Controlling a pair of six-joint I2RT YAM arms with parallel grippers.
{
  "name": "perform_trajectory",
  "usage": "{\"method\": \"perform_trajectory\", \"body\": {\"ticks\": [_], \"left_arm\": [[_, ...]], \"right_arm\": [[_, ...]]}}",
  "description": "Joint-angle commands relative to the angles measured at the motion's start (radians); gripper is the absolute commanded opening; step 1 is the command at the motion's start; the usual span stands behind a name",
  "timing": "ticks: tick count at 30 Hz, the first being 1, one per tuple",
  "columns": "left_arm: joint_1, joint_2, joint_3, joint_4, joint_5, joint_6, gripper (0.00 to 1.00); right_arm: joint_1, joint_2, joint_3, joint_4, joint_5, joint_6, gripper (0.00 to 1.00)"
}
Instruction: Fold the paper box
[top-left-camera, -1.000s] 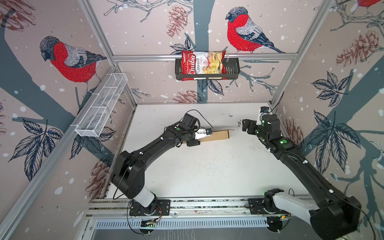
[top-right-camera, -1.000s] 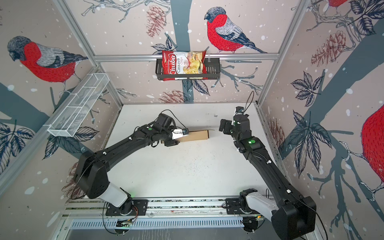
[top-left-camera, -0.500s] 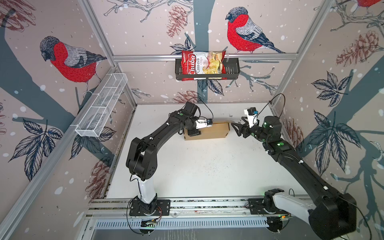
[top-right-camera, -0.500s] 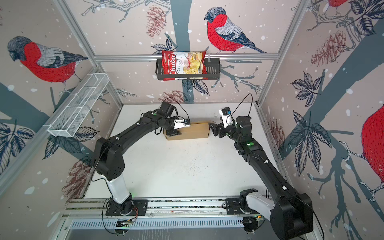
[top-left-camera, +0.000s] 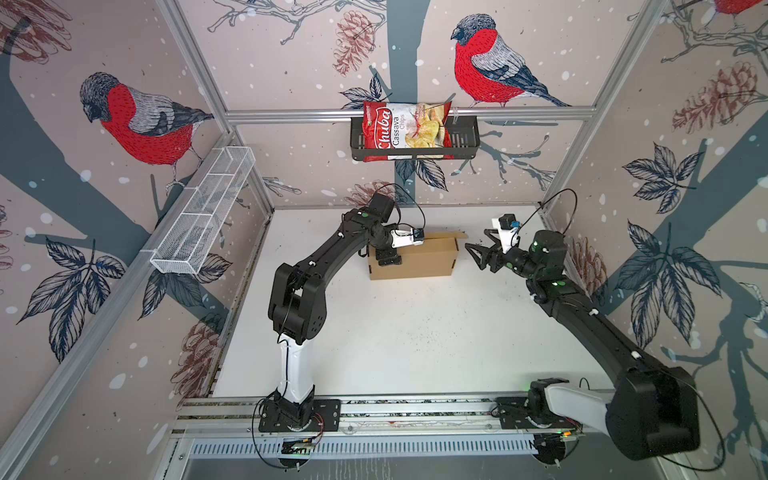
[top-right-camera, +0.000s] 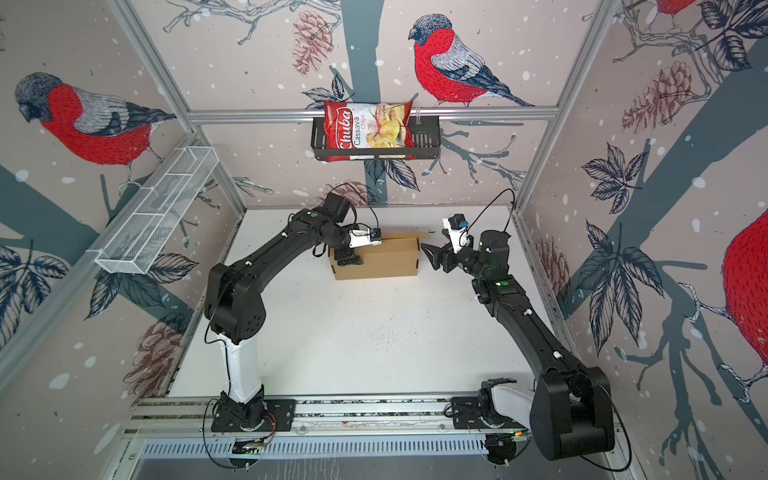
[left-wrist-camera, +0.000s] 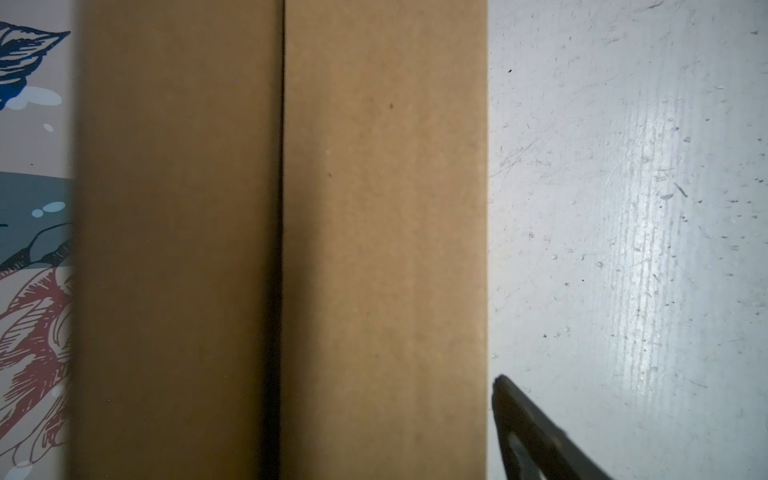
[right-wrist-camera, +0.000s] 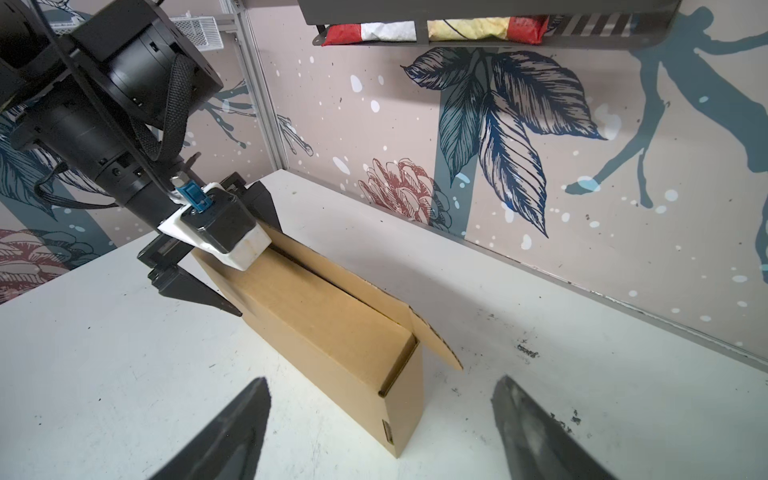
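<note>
We see the paper box standing on one long narrow side on the white table, toward the back wall and about mid-width, its length running left to right. Its upper side is not fully shut: a dark seam runs along it in the left wrist view, and a loose flap juts out at the far right corner.

The left gripper sits astride the box's left end with its jaws spread wide. We see the near finger in front of the box's front face with a thin strip of table between them. The far finger goes behind the box, so we cannot tell whether it touches.

The right gripper hangs just beside the box's right end, apart from it, its jaws wide and holding nothing.

On the back wall a black wire basket holds a red Chuba cassava chips bag. A white mesh shelf hangs on the left wall.
</note>
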Motion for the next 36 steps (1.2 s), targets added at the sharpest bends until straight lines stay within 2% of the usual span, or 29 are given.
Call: {"method": "perform_trajectory", "body": {"ticks": [1, 12, 22, 29, 30, 36], "left_arm": [[0.010, -0.001, -0.008, -0.009, -0.025, -0.017, 0.88], [0.033, -0.020, -0.008, 0.046, -0.007, -0.021, 0.93], [0.042, -0.005, -0.002, 0.017, 0.063, 0.017, 0.84], [0.041, -0.065, -0.085, 0.044, 0.113, 0.034, 0.75], [0.041, -0.075, -0.103, 0.061, 0.110, 0.034, 0.75], [0.042, -0.076, -0.103, 0.132, 0.014, -0.005, 0.95]], "right_arm": [[0.005, -0.002, -0.006, 0.075, -0.023, 0.032, 0.85], [0.029, 0.109, 0.132, -0.090, 0.069, -0.088, 0.82], [0.029, 0.091, 0.119, -0.076, 0.030, -0.050, 0.81], [0.029, 0.035, 0.101, -0.082, 0.006, -0.036, 0.81], [0.030, 0.032, 0.099, -0.089, 0.008, -0.044, 0.81], [0.032, 0.051, 0.115, -0.111, 0.026, -0.074, 0.80]]}}
